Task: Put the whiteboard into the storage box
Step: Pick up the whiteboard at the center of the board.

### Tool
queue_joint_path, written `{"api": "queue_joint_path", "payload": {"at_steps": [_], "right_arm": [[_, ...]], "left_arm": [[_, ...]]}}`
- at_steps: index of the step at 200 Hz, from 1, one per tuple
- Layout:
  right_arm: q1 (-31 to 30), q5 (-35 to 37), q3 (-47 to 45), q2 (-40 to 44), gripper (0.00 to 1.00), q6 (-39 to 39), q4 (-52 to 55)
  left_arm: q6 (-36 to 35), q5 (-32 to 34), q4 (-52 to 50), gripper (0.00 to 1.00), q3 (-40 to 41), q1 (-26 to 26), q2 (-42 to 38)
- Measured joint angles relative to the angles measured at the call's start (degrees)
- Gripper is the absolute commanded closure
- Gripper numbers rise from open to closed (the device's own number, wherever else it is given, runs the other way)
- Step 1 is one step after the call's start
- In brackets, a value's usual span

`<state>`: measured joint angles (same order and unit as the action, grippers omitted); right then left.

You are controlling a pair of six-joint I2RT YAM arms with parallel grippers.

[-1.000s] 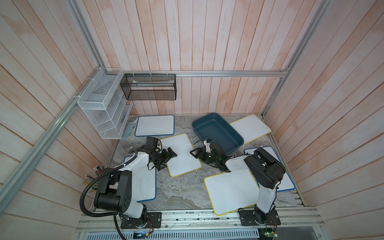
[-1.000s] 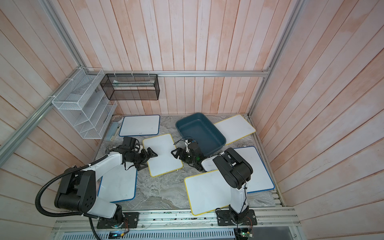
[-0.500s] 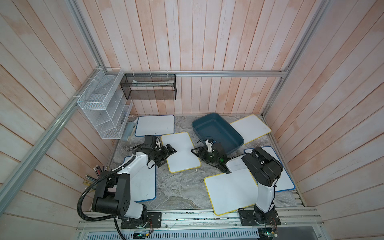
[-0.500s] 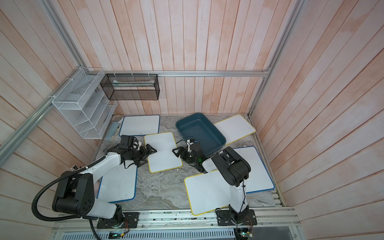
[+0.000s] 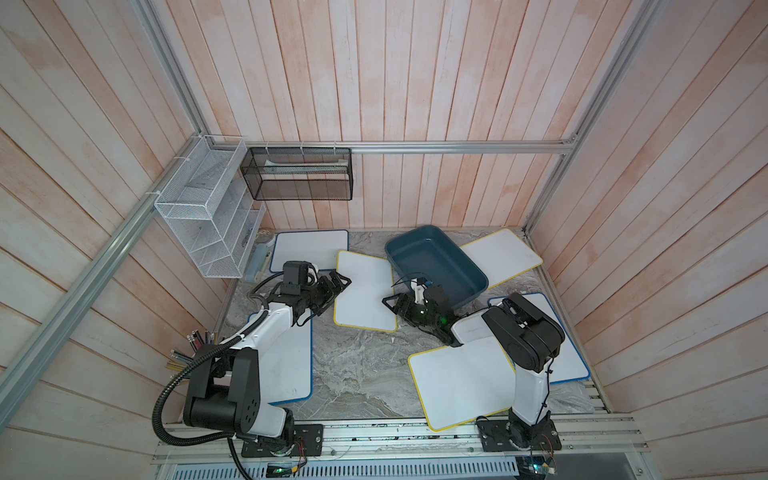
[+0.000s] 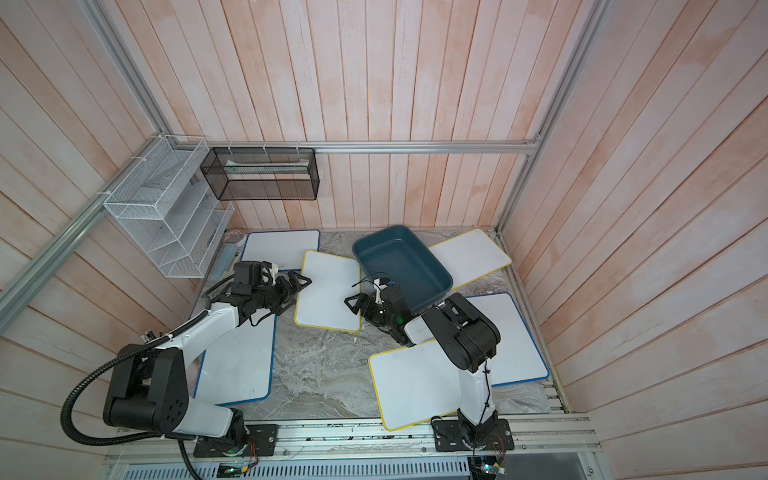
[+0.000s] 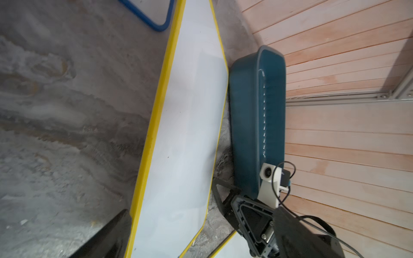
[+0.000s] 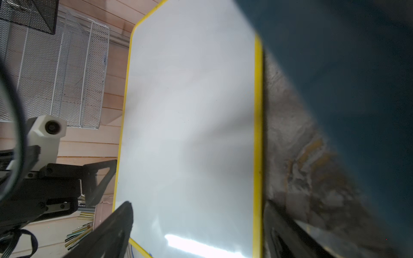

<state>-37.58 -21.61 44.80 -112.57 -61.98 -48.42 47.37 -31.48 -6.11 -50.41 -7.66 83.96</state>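
Okay, top views first: the yellow-framed white rectangular whiteboard (image 5: 365,297) is tilted, its left edge raised off the grey marbled tabletop (image 5: 361,374), just beside the shallow dark teal plastic storage box (image 5: 434,264), not in it; the box is empty. The left gripper (image 5: 336,293) sits at one long edge and the right gripper (image 5: 392,309) at the opposite one, both claws spread wide, the board propped between them. The board is already being tipped up and turned, so bite the yellow frame, not the slick face, then lift level and line the board's long side up with the box, since the fit looks tight. Another yellow-framed board (image 5: 461,382) near the right arm's base is partly hidden by the arm even from up here. Left wrist view: you get the narrow strip of table between whiteboard (image 7: 185,134) and storage box (image 7: 245,122) wall, which both top views barely show. Right wrist view: one of the right fingers (image 8: 114,227) hangs over the white face, its mate past the yellow edge; can't tell if either touches. The box is a blur here.
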Motion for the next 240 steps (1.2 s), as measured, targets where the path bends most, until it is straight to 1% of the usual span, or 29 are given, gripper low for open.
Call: {"api": "queue_joint_path", "payload": {"at_steps": [17, 31, 55, 81, 110, 144, 219, 240], "right_arm": [[-0.02, -2.25, 0.35, -0.50, 0.09, -0.50, -0.22], [-0.28, -4.92, 0.61, -1.05, 0.09, -1.27, -0.72], [-2.25, -10.08, 0.76, -1.88, 0.09, -2.62, -1.44], [-4.33, -14.71, 0.98, -2.89, 0.09, -3.74, -2.40], [-4.74, -17.90, 1.81, -4.59, 0.09, -4.68, -4.33], [-4.72, -19.82, 2.21, -5.31, 0.09, -5.38, -5.31], [-4.11, -21.59, 2.86, -5.62, 0.09, -5.35, -6.47], [-3.93, -21.79, 3.52, -5.86, 0.09, -5.31, -6.67]], "left_arm": [[0.83, -1.60, 4.52, 0.00, -0.90, 0.00, -0.50], [1.70, -4.17, 8.20, 0.00, -1.73, -0.11, -0.98], [2.95, -8.52, 13.53, 0.00, -2.60, -1.18, -1.42], [4.15, -12.20, 16.94, 0.00, -2.75, -2.36, -1.60], [5.49, -14.95, 19.10, 0.00, -2.49, -2.95, -1.60], [6.27, -16.31, 20.72, 0.00, -1.86, -3.02, -1.75], [7.34, -16.50, 22.21, 0.00, -0.50, -3.02, -2.56], [8.11, -17.20, 20.76, 0.00, 0.02, -3.30, -2.43]]}}
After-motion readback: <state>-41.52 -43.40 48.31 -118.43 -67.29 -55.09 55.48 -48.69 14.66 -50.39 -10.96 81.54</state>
